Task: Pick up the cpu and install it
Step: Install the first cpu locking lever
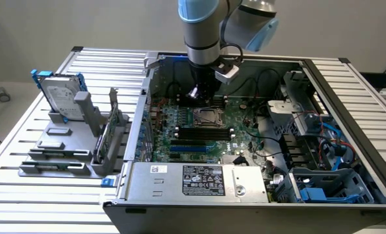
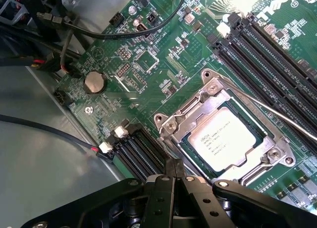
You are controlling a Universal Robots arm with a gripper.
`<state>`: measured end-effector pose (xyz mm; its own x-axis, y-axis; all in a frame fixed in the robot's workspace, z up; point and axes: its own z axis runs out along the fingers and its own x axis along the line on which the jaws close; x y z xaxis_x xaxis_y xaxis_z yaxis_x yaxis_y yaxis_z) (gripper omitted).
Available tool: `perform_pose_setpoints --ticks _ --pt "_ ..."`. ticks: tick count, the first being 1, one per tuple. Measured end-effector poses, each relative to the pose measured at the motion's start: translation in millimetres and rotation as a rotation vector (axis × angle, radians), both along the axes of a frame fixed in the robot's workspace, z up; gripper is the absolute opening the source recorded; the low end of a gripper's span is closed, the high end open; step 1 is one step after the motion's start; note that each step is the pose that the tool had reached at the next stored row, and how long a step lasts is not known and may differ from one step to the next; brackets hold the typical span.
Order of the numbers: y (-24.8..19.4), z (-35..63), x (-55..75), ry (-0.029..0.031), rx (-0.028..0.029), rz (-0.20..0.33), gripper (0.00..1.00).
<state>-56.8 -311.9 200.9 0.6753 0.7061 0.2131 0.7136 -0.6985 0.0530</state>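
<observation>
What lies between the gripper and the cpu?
In the wrist view, the edge of the metal socket frame lies between the gripper and the cpu seated in it.

1. A grey, blue-capped robot arm (image 1: pixel 202 29) reaches into an open grey metal computer case (image 1: pixel 245 214).
2. Its gripper (image 1: pixel 198 92) hangs just above the green motherboard (image 1: pixel 180 122) and its square metal-framed socket (image 1: pixel 206 117).
3. A silver hard drive in a blue frame (image 1: pixel 58 95) stands upright on the slatted metal table (image 1: pixel 37 204) outside.

Slatted metal table (image 1: pixel 37 204) under open computer case (image 1: pixel 245 219) and grey parts rack (image 1: pixel 56 151).
</observation>
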Motion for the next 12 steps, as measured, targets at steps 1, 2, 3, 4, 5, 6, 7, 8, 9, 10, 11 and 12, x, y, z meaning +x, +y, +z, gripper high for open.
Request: perform_pose_setpoints --ticks 1,2,3,4,5,6,7,8,9,10,11,12 --pt "0.0 -0.1 0.1 -0.0002 -0.0001 0.001 0.11" --pt "0.0 -0.3 0.3 -0.0004 -0.0001 0.001 0.11" --pt "0.0 -0.4 0.5 -0.0006 -0.0001 0.002 0.11" --pt "0.0 -0.6 0.6 -0.0008 0.0000 0.002 0.11" --pt "0.0 -0.7 0.7 -0.0010 0.0000 0.003 0.11" --pt "0.0 -0.8 0.9 -0.0011 0.0000 0.004 0.11" --pt "0.0 -0.9 1.0 -0.0014 0.0000 0.004 0.11" --pt "0.0 -1.1 1.1 -0.0016 0.0000 0.004 0.11" --pt "0.0 -1.2 1.2 -0.0019 0.0000 0.005 0.11" --pt "0.0 -1.3 1.3 -0.0021 -0.0001 0.005 0.11" --pt "0.0 -1.4 1.5 -0.0023 0.0000 0.006 0.11" --pt "0.0 -1.5 1.6 -0.0026 0.0000 0.006 0.11"
